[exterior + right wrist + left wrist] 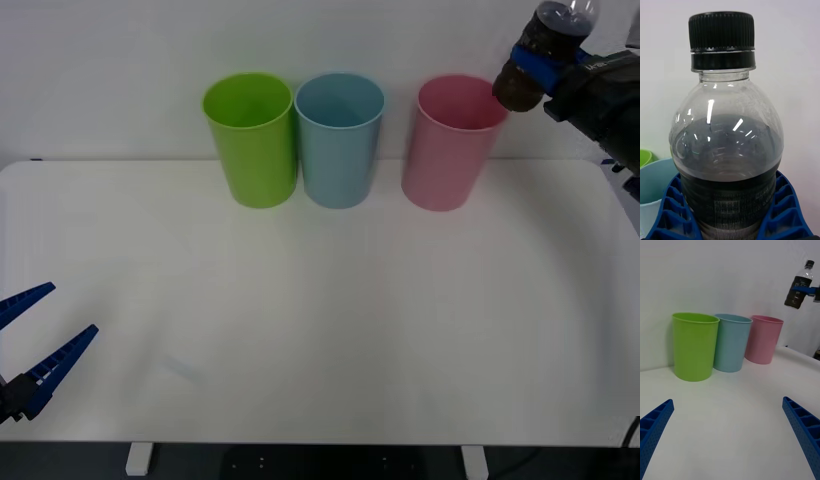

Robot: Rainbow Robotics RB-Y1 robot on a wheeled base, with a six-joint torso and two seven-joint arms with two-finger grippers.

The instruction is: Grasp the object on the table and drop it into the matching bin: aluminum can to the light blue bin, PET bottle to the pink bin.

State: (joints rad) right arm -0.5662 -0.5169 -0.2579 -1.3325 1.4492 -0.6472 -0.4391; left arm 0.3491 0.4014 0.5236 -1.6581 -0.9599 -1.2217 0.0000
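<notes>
A: Where is the PET bottle (545,55) right now?

B: Up in the air at about 1 o'clock in the front view, clamped in the right gripper (537,66). The blue fingers (784,215) press on both sides of its lower body, and it leans a little, black cap uppermost. A dark label covers it to the shoulders.

A: How does it sit against the bins?

B: Its base hangs just above and beside the right edge of the pink bin's (447,145) rim. It is not inside.

A: And the row of bins?

B: 3 stand upright along the far side of the table (320,330), around 12 o'clock: a lime green bin (252,140) on the left, the light blue bin (339,140) in the middle touching or nearly touching it, and the pink one on the right, a little apart.

A: The other arm?

B: The left gripper (30,335) hovers low at about 8 o'clock, near the table's front left edge. Its 2 fingers are spread wide with nothing between them, well apart from the bins.
</notes>
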